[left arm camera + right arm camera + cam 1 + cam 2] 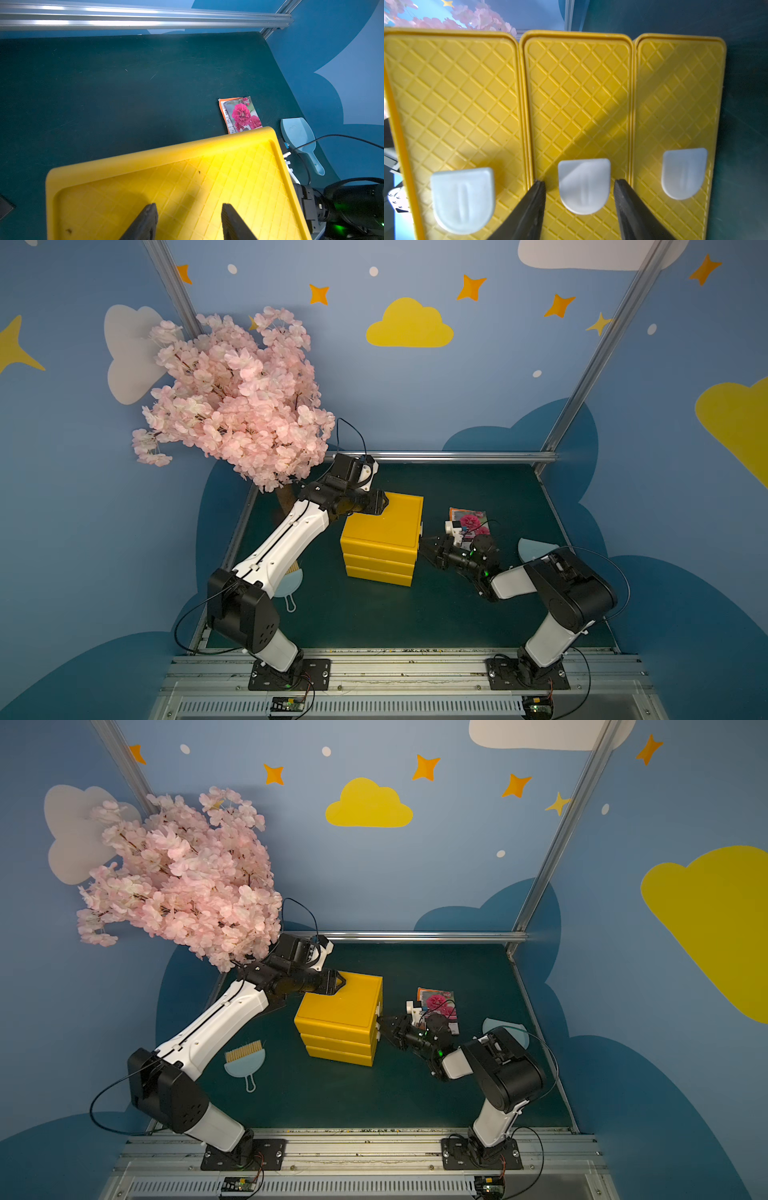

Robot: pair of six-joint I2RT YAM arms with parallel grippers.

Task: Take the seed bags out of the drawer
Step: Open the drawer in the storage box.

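Dark green mat (457, 614), seed bag (473, 517) on it; blue cloud-painted walls (415, 406).

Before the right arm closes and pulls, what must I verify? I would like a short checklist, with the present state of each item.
1. Right end effector open around a handle: ok; its fingers stand either side of the middle tab, apart from it.
2. That handle belongs to the highest drawer: not ok; that drawer is the neighbouring one.
3. Left end effector empty above the cabinet: ok; contact, cannot tell.
4. Pink seed bag out on the table: ok.
5. Orange seed bag out: ok; partly under the pink one.
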